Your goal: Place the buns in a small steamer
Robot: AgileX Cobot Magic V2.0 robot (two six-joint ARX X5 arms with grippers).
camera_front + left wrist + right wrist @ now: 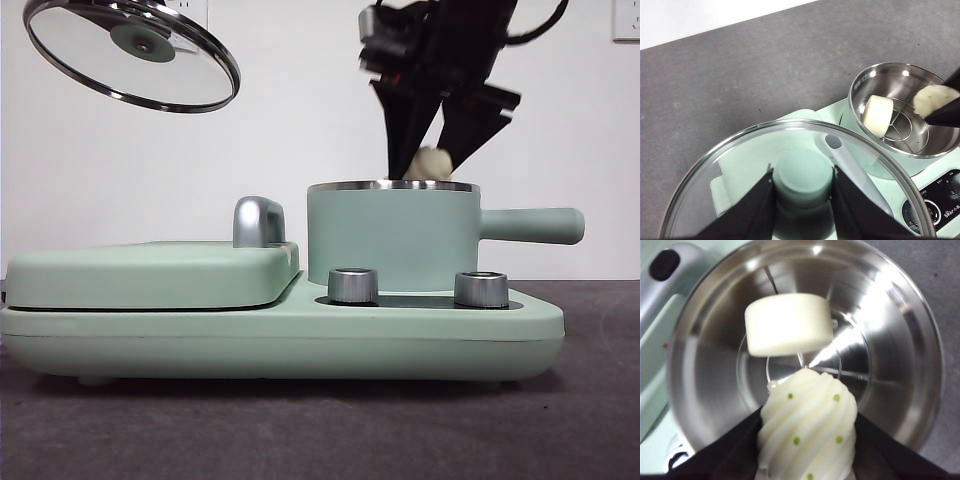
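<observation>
Holding ridged cream-white bun with green dots [807, 427] in my right gripper [807, 460] over mint-green steel-rimmed steamer pot [392, 240]; smooth oblong white bun [789, 324] inside on rack. Left gripper [802, 200] clamps green knob of glass lid [740, 165], raised aside.

Low mint-green cooker base [300, 335] on a dark grey table [300, 430], before a white wall [300, 120]. On one side of it, a flat lidded griddle plate [140, 272] with an upright chrome handle [258, 222]; on the other side, two steel knobs [353, 285] [481, 289], apart.
</observation>
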